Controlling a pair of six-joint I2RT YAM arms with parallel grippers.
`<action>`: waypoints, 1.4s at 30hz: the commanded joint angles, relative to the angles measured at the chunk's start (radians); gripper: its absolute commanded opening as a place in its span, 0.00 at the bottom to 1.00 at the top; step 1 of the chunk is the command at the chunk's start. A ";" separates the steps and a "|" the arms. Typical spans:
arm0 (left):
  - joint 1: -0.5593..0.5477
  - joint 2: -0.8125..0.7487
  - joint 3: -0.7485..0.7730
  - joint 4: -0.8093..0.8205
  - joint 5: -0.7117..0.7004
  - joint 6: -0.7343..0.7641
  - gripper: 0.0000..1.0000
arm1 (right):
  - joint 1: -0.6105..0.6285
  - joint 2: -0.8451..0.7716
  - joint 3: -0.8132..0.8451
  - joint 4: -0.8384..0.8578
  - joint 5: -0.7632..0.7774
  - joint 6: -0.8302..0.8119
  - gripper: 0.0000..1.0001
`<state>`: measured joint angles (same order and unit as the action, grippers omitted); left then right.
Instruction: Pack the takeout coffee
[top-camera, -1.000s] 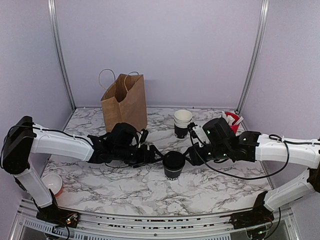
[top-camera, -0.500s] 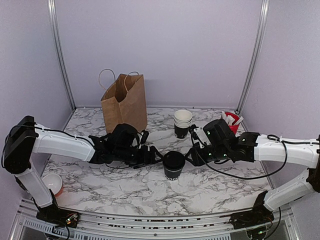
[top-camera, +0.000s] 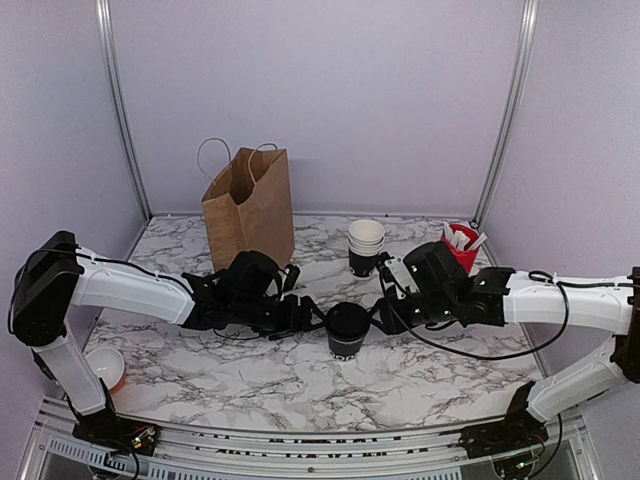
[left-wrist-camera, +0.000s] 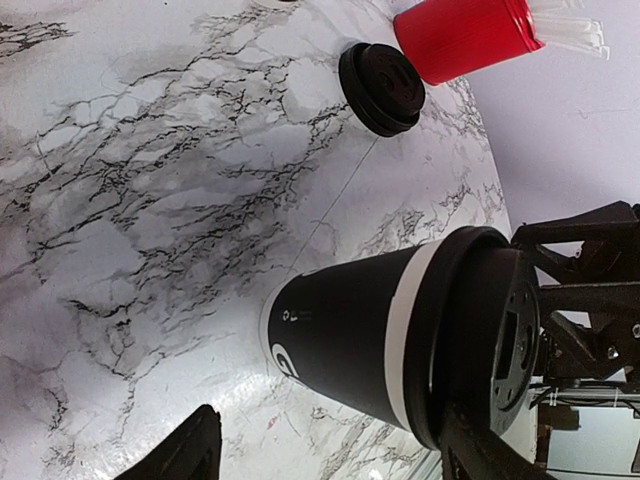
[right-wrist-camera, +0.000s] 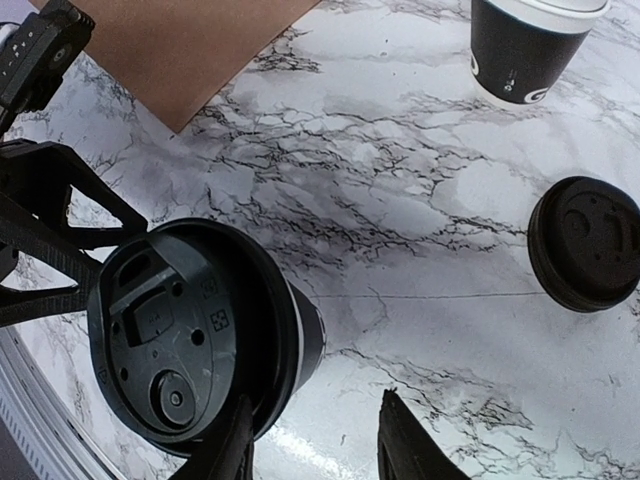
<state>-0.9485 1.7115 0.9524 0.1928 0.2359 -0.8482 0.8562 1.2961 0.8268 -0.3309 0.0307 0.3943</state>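
Takeout coffee: the takeout coffee (top-camera: 347, 330) is a black paper cup with white print. It stands upright near the middle of the marble table (top-camera: 250, 372), outside the bag.
Lid: the black lid (right-wrist-camera: 165, 340) sits on the cup. A white band shows between it and the black wall.
Left gripper: the left gripper (top-camera: 318, 318) lies low at the cup's 9 o'clock. Its jaws are spread wide to either side of the cup. One of its fingers (left-wrist-camera: 185, 455) stands apart from the cup's base, and the other overlaps the lid's edge, so contact there cannot be told.
Right gripper: the right gripper (top-camera: 378, 316) is just beside the cup at its 3 o'clock. Its jaws are partly spread with only bare marble between them, holding nothing. One of its fingers (right-wrist-camera: 405, 440) is apart from the cup, and the other crosses the lid's rim in the wrist view.
Paper bag: the brown handled bag (top-camera: 250, 205) stands open-topped at 11 o'clock from the cup, near the back wall.
Cup stack: the lidless white-rimmed black cups (top-camera: 365, 246) stand at 1 o'clock from the cup.
Red cup: the red cup (top-camera: 460, 243) stands at 2 o'clock, behind the right arm, with white sachets (left-wrist-camera: 570, 25) poking out.
Spare lid: the spare lid (left-wrist-camera: 382, 87) lies flat just beside the red cup, at its 8 o'clock in the left wrist view.
Bowl: the small white bowl (top-camera: 103, 366) sits at 8 o'clock, by the left arm's base.
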 joint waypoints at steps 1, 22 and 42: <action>-0.008 0.019 0.017 -0.013 0.005 0.012 0.75 | -0.008 0.014 -0.017 0.011 -0.010 0.009 0.40; -0.009 0.055 0.012 -0.031 -0.008 -0.011 0.69 | -0.009 0.073 -0.141 -0.050 -0.003 0.060 0.39; -0.009 0.037 0.056 -0.126 -0.035 0.012 0.68 | -0.008 0.071 0.153 -0.139 0.111 -0.015 0.43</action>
<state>-0.9512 1.7466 0.9878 0.1795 0.2211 -0.8677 0.8524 1.3434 0.9192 -0.4522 0.1093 0.4091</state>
